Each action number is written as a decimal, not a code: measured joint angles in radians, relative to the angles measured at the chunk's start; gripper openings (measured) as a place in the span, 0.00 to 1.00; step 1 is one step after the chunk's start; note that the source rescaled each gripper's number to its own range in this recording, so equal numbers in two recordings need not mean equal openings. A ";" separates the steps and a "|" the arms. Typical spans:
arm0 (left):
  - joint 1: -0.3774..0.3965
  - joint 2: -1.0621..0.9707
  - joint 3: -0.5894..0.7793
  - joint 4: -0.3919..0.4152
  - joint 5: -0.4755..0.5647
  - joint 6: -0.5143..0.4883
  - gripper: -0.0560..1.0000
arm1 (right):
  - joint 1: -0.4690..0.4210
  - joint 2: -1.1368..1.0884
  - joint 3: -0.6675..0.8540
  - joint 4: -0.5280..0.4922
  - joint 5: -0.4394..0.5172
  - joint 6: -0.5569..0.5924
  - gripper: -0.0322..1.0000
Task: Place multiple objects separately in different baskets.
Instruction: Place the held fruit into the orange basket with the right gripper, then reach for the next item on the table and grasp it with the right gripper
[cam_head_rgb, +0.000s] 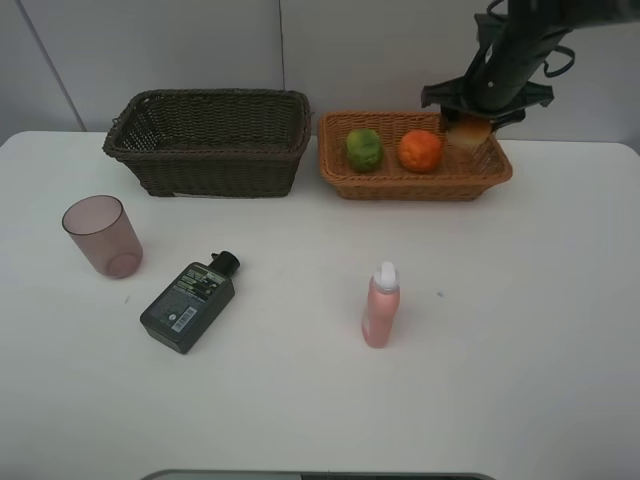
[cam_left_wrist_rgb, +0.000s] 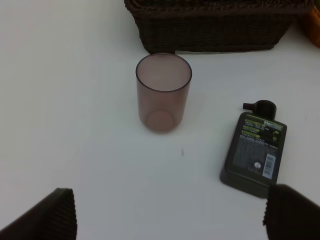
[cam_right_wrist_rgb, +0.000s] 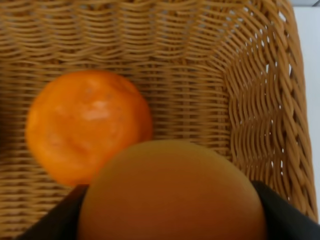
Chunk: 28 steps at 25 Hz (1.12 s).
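Observation:
My right gripper (cam_head_rgb: 470, 125) is shut on the red-yellow peach (cam_head_rgb: 468, 131) and holds it over the right end of the orange-tan basket (cam_head_rgb: 420, 188). In the right wrist view the peach (cam_right_wrist_rgb: 172, 195) sits between the fingers (cam_right_wrist_rgb: 292, 212), beside the orange (cam_right_wrist_rgb: 87, 125). The green fruit (cam_head_rgb: 364, 149) and the orange (cam_head_rgb: 420, 151) lie in that basket. My left gripper (cam_left_wrist_rgb: 170, 215) is open and empty, short of the purplish cup (cam_left_wrist_rgb: 163, 92) and the dark flat bottle (cam_left_wrist_rgb: 255, 148). The pink bottle (cam_head_rgb: 381, 305) stands mid-table.
The dark brown basket (cam_head_rgb: 210, 170) stands at the back left and looks empty. The cup (cam_head_rgb: 102, 236) stands upright at the left, and the dark bottle (cam_head_rgb: 188, 303) lies flat to its right. The left arm is out of the exterior view.

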 joint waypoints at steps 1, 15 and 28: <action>0.000 0.000 0.000 0.000 0.000 0.000 0.96 | -0.003 0.013 0.000 -0.001 -0.005 0.000 0.51; 0.000 0.000 0.000 0.000 0.000 0.000 0.96 | -0.007 0.058 0.003 -0.001 -0.049 0.001 0.69; 0.000 0.000 0.000 0.000 0.000 0.000 0.96 | 0.019 -0.038 0.003 0.000 0.046 0.001 0.85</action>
